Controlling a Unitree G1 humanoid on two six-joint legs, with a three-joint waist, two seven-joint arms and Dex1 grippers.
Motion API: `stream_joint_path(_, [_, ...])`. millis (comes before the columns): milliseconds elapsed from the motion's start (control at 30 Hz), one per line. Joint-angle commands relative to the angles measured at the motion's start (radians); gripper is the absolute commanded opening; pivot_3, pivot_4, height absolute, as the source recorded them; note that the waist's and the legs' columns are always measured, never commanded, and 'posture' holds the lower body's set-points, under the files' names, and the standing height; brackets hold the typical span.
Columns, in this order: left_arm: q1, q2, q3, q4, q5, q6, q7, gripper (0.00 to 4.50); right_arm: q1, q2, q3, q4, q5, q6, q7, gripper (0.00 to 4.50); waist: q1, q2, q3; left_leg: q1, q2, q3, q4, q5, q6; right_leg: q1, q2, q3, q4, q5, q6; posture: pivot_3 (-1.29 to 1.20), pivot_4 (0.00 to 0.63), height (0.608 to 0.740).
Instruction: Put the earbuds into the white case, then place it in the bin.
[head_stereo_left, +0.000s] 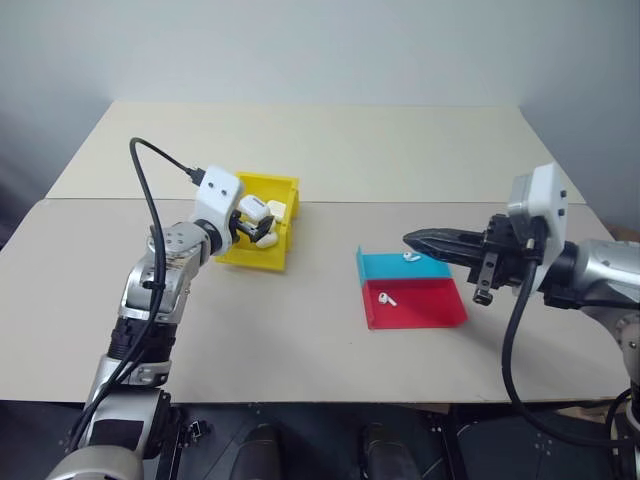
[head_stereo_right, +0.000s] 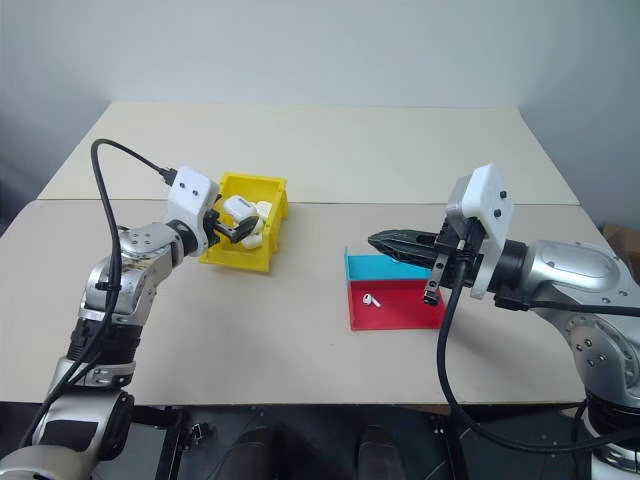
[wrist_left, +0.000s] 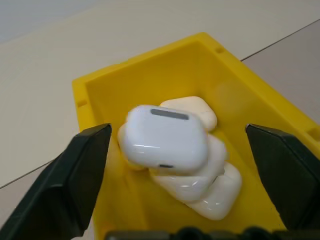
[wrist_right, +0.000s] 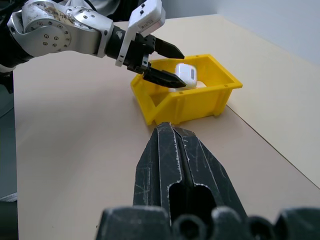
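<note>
Starting at my left, I count one yellow bin (head_stereo_left: 262, 250) on the table (head_stereo_left: 300, 330), and inside it a heap of white cases. I make out at least three in the heap (wrist_left: 200, 185), with one more white case (wrist_left: 164, 138) lying closed on top, lid shut. My left tool (head_stereo_left: 252, 226) reaches level over the bin's near rim, its two fingers spread wide to either side of that top case and not touching it.

Further right sit two shallow trays side by side: the blue tray (head_stereo_left: 385, 266) holds one earbud (head_stereo_left: 411, 256), the red tray (head_stereo_left: 440, 305) holds another earbud (head_stereo_left: 387, 298). My right tool (head_stereo_left: 412, 239) hovers level above the blue tray, pointing left, fingers pressed together and empty.
</note>
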Motion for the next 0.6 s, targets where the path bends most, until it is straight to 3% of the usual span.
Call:
stream_joint_path(33, [0.027,0.046,0.064,-0.099,-0.06,-0.073,-0.092,4.47,0.0,-0.015,-0.034,-0.036,0.025,-0.002,-0.021,0.0,0.0,0.0,0.0,0.0,0.0,0.0,0.0,0.0,0.0,0.0,0.0,0.0,0.0,0.0,0.0,0.0,0.15,0.74])
stream_joint_path(367, [0.284,0.27,0.235,-0.346,-0.347,-0.097,-0.491,4.47,0.11,0.042,0.076,-0.059,-0.16,-0.133,-0.072,0.0,-0.007,0.0,0.0,0.001,0.0,0.001,0.0,0.0,0.0,0.0,0.0,0.0,-0.001,0.0,0.0,0.0,0.15,0.74])
stream_joint_path(600, [0.482,0.363,0.375,-0.52,-0.525,-0.048,-0.596,4.47,0.189,0.046,0.041,-0.054,-0.166,-0.19,-0.013,0.0,-0.003,0.0,0.0,0.001,0.001,0.001,0.0,0.0,0.0,0.0,0.0,0.001,-0.002,0.0,0.0,0.0,0.15,0.74])
